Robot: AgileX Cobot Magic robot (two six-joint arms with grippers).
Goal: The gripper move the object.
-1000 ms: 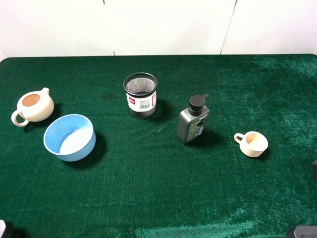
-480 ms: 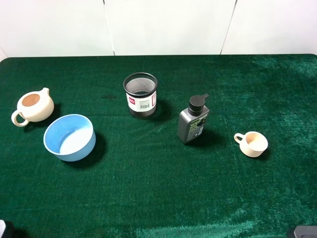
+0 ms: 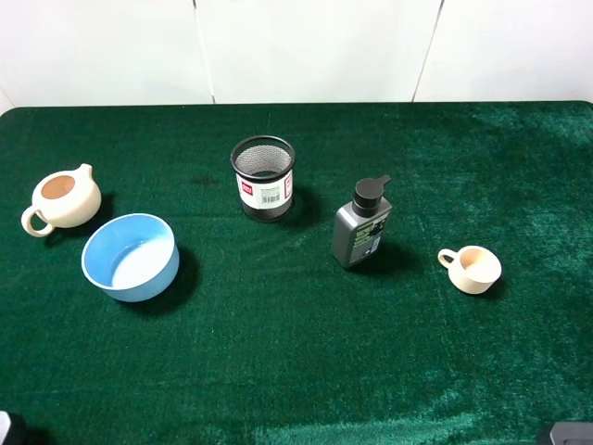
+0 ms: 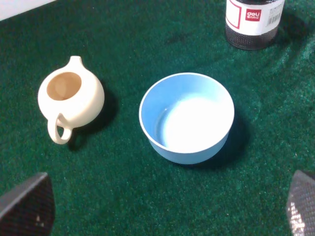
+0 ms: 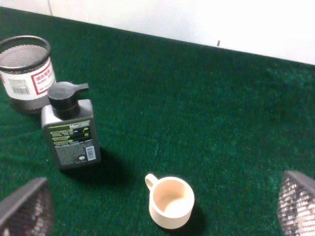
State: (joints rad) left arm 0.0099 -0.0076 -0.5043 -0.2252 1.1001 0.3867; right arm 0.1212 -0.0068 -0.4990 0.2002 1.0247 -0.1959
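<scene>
The black wire-mesh pen cup [image 3: 263,178] with a white and red barcode label stands upright on the green cloth, left of centre towards the back. It also shows in the left wrist view [image 4: 253,22] and in the right wrist view [image 5: 27,73]. My left gripper [image 4: 165,206] is open and empty, well short of the cup, with the blue bowl between them. My right gripper [image 5: 161,206] is open and empty, far from the cup. In the high view only dark bits of the arms show at the bottom corners.
A grey pump bottle [image 3: 360,225] stands right of the pen cup. A small cream cup [image 3: 473,269] sits further right. A blue bowl [image 3: 130,257] and a cream teapot [image 3: 61,198] sit on the left. The green table [image 3: 306,352] meets a white wall behind.
A dark bit of the right arm at the right edge of the high view has moved out of sight. The objects have not moved.
</scene>
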